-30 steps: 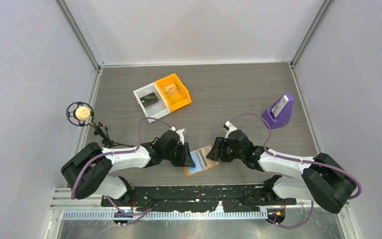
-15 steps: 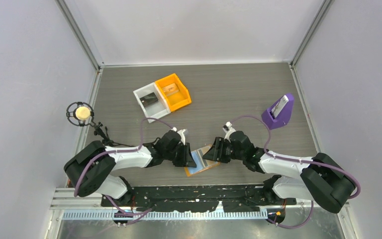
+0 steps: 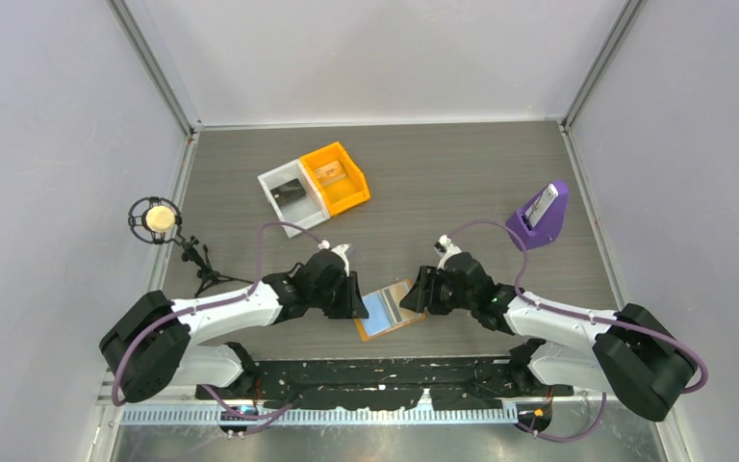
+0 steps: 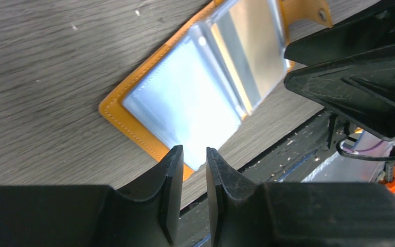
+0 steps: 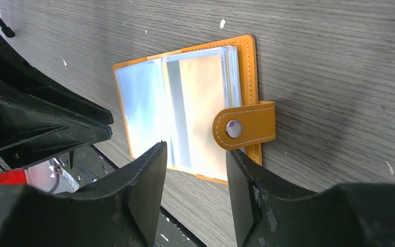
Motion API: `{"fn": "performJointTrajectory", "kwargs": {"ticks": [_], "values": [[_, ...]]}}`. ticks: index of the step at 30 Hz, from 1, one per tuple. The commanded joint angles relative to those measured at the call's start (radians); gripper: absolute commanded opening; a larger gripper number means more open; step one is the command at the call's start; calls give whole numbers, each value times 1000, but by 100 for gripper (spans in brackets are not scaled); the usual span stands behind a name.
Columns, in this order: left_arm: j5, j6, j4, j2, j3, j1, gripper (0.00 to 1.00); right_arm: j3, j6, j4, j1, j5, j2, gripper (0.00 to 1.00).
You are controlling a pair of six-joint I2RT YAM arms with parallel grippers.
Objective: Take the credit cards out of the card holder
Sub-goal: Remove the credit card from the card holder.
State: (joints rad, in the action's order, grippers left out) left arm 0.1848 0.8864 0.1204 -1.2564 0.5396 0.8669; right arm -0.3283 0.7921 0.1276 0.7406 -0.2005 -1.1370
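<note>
Holder (image 3: 391, 310) lies open, flat on table (image 3: 443, 183) near its front edge, between 2 grippers. Left gripper (image 4: 194, 152) narrowly parted at holder's corner, not clamped. Right gripper (image 5: 196, 149) released, wider, over snap tab (image 5: 244, 126).

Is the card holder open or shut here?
Open. The card holder lies spread flat, inner pocket panels facing up, its snap tab unfastened.

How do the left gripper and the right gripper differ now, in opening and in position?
The left gripper has its jaws nearly together; the right gripper has them clearly wider. The left gripper is at a plain corner of the card holder; the right gripper is near its snap strap. Both sit low beside the open holder, with no card visibly held.
</note>
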Motion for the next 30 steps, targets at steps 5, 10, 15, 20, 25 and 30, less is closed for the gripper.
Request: {"fn": "performJointTrajectory", "kwargs": {"ticks": [5,10,15,20,25,30], "values": [[-49,-1,35,-27,-11,4,25,-32,-31,12,5,17,-57,54],[-46,3,21,-44,-23,4,25,-29,-26,9,5,9,-50,54],[-39,3,11,-55,-24,4,25,-31,4,35,5,-17,-37,54],[-30,8,-11,-67,-29,4,25,-12,51,112,5,-56,-45,54],[-24,9,-27,-68,-29,4,25,-3,91,161,4,-92,-53,54],[-16,11,-34,-70,-30,4,25,-19,52,105,5,-54,-13,54]]}}
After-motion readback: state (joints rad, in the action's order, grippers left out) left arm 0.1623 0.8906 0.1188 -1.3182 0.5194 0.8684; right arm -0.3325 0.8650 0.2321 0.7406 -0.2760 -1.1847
